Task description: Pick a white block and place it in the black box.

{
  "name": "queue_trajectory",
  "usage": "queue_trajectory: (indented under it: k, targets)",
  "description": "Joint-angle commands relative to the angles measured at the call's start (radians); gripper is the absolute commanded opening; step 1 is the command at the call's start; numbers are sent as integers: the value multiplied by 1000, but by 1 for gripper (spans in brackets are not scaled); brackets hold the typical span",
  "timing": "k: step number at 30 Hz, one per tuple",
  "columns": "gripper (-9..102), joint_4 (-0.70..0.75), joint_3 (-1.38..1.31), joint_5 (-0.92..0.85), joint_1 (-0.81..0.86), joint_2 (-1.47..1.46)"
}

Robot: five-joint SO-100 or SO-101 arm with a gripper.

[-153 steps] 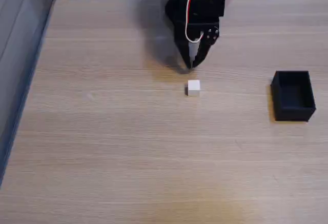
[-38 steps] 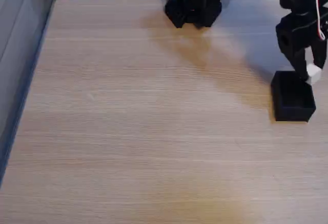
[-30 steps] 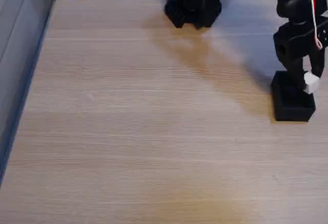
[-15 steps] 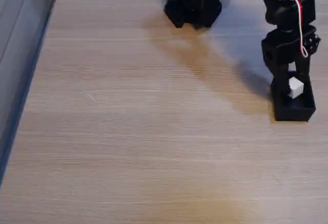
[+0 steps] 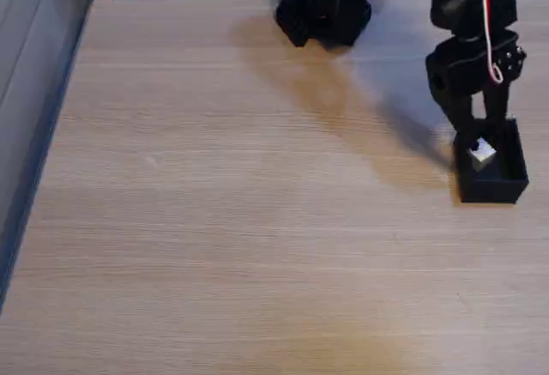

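While the white block (image 5: 483,154) sits low inside the black box (image 5: 493,188), we see it as a small pale cube against the dark interior, toward the far end of the box as the fixed view shows it. We find the gripper (image 5: 481,131) directly above it, its two dark fingers reaching down over the box's far rim, one finger on each side of the block. We cannot tell whether the fingers press on the cube or stand a little off it, since black fingers against black walls blur together at this size. We also cannot tell whether the block rests on the box floor or hangs just above it.

We place the box near the right edge of the fixed view, on the pale wooden table (image 5: 240,203). We follow the arm (image 5: 467,15) up from the gripper toward the top edge, with a red and white wire (image 5: 489,27) looping down its front. We note the arm's black base (image 5: 326,2) at the far edge of the table, near the top centre, and a soft shadow (image 5: 360,105) slanting across the wood from the base toward the box.
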Motion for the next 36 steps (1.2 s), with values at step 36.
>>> queue_trajectory:
  k: [36]
  targets:
    - [0, 581, 997, -104, 560, 1364]
